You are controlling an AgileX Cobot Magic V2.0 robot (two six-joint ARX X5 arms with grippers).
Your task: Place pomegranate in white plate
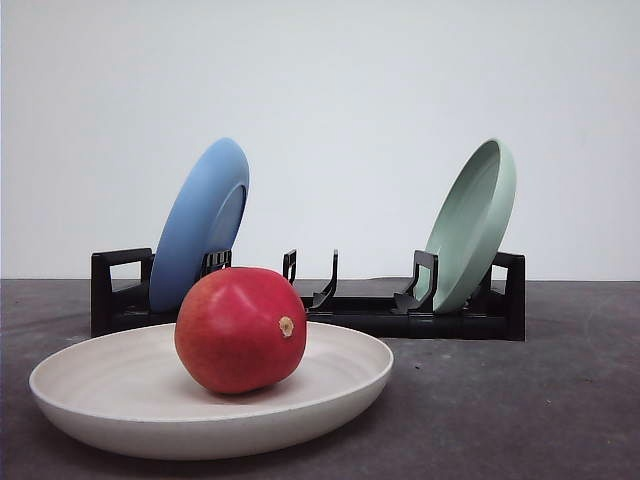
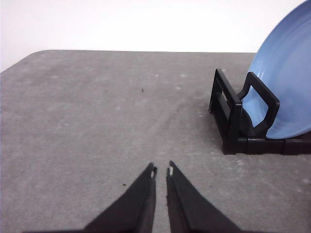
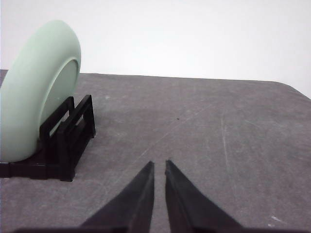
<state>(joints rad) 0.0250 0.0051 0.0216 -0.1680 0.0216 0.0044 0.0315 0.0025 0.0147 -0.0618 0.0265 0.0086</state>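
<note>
The red pomegranate (image 1: 241,329) rests inside the white plate (image 1: 90,385) at the front of the table, its tan nub facing right. Nothing holds it. My left gripper (image 2: 161,171) is shut with nothing between its fingertips, hovering over bare grey table beside the rack's left end. My right gripper (image 3: 159,164) is also shut and empty, over bare table beside the rack's right end.
A black dish rack (image 1: 350,310) stands behind the white plate. A blue plate (image 1: 200,220) leans upright in its left end and a pale green plate (image 1: 472,222) in its right end. The rack's middle slots hold nothing.
</note>
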